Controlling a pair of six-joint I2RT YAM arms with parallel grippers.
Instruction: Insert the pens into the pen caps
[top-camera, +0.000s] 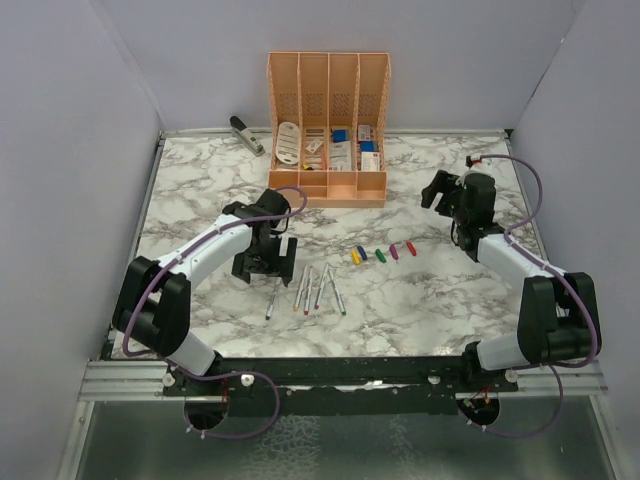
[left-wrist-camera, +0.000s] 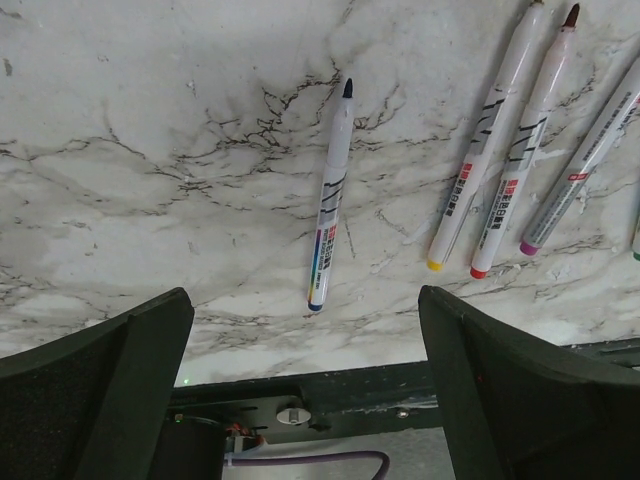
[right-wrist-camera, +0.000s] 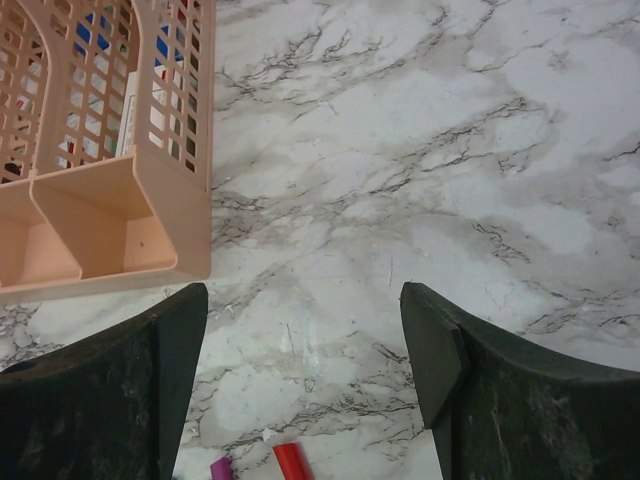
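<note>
Several silver-grey pens (top-camera: 310, 290) lie side by side near the table's front, one of them (top-camera: 272, 305) a little to the left of the others. The pen caps (top-camera: 380, 254) form a short row to their right: yellow, blue, green, purple, red. My left gripper (top-camera: 266, 272) hangs open just above the leftmost pen, touching nothing. In the left wrist view that pen (left-wrist-camera: 333, 200) lies ahead of the wide-open gripper (left-wrist-camera: 302, 330). My right gripper (top-camera: 436, 190) is open and empty, up and to the right of the caps. Its view shows the red cap (right-wrist-camera: 292, 462) and the purple cap (right-wrist-camera: 220, 467) at the bottom edge.
A peach desk organiser (top-camera: 328, 190) with small items stands at the back centre, and its corner (right-wrist-camera: 120, 240) shows in the right wrist view. A grey stapler (top-camera: 246, 133) lies at the back left. Grey walls close in the marble table (top-camera: 200, 190).
</note>
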